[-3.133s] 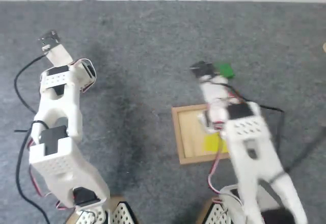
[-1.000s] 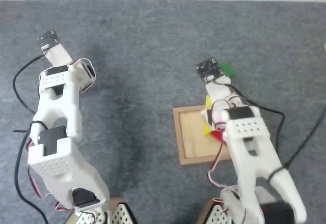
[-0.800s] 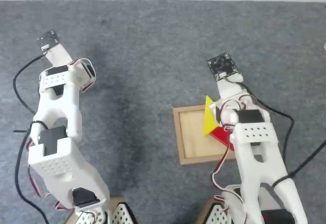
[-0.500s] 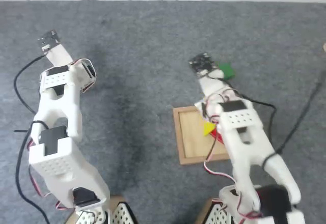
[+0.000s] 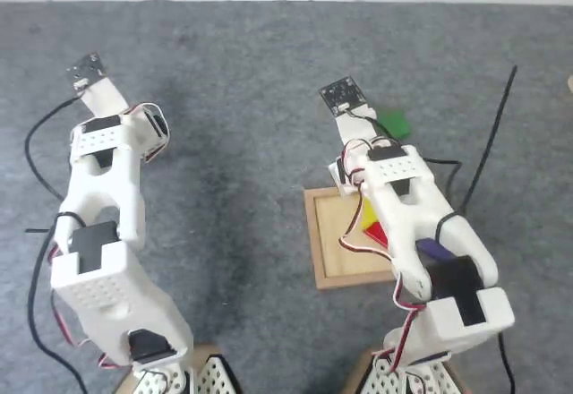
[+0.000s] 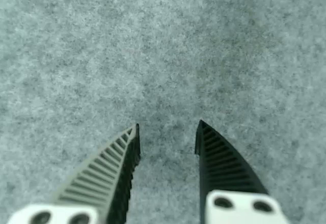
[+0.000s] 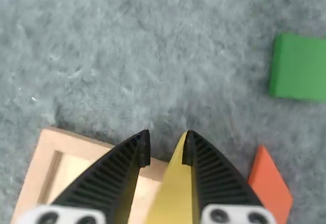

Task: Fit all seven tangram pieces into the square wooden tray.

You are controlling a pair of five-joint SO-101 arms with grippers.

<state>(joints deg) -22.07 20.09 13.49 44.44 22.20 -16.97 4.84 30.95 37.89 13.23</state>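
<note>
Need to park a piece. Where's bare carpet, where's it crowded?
Bare: carpet from the left gripper across to the tray. Crowded: tray's far edge, where the right gripper is open over the yellow piece near the orange piece and green piece.

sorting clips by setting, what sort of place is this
Probably a robotics test bench: two white arms side by side on a grey felt-like mat, a square wooden tray, and a yellow piece under the open right tool, a green piece lying beyond.

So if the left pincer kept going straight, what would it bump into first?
Probably just the grey carpet. Nothing else lies ahead of the open left pincer, as far as its wrist view shows.
</note>
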